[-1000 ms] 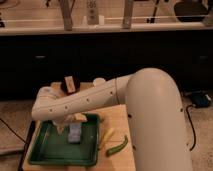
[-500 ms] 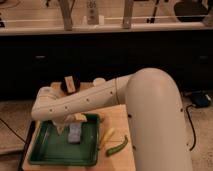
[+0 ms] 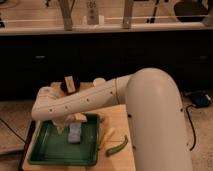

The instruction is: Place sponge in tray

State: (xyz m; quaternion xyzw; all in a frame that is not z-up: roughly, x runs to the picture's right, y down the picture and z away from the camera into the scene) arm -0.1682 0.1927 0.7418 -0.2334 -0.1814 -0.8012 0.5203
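Camera view from above the white perforated robot arm (image 3: 85, 100). The gripper (image 3: 71, 121) hangs over the upper middle of the large shallow dark green rectangular plastic tray (image 3: 47, 150); it is open and not gripping anything. The small pale blue-grey rectangular sponge (image 3: 75, 134) sits inside the tray, directly below the gripper. On the light wooden tabletop (image 3: 120, 116), right of the tray, lie a yellow elongated piece (image 3: 106, 138) and a curved green vegetable (image 3: 118, 146).
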